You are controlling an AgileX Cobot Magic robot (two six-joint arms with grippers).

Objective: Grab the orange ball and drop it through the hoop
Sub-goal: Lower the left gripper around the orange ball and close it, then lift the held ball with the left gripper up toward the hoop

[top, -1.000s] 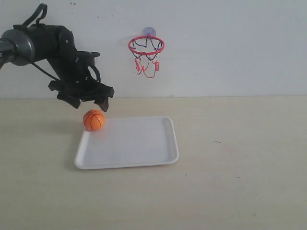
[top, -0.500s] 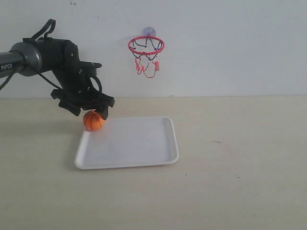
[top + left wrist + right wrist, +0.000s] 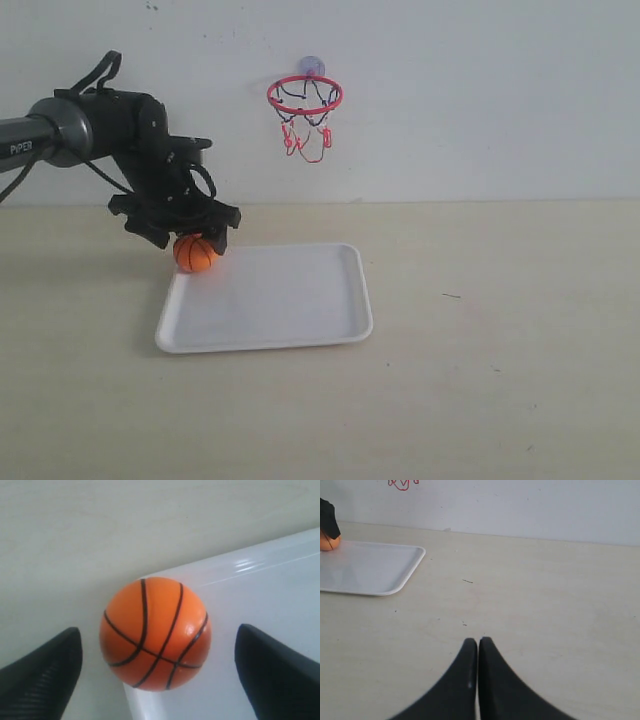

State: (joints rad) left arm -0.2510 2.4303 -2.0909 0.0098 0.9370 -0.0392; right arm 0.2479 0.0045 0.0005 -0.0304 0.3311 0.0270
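The orange ball (image 3: 195, 253) with black seams rests on the far left corner of the white tray (image 3: 290, 300). My left gripper (image 3: 187, 238) hangs low over it, open, one finger on each side of the ball. In the left wrist view the ball (image 3: 155, 632) sits between the two dark fingers (image 3: 45, 675) with a gap on both sides. The hoop (image 3: 305, 97), with a red ring and black-and-red net, is stuck on the wall above the tray. My right gripper (image 3: 478, 641) is shut with nothing in it, over bare table.
The white tray (image 3: 370, 570) shows in the right wrist view, with the ball (image 3: 327, 542) at its far corner under the left gripper. A pale tabletop (image 3: 500, 330) spreads to the right of the tray. The wall stands just behind.
My left gripper has come down from above the ball and now straddles it. The ball and tray have stayed put.
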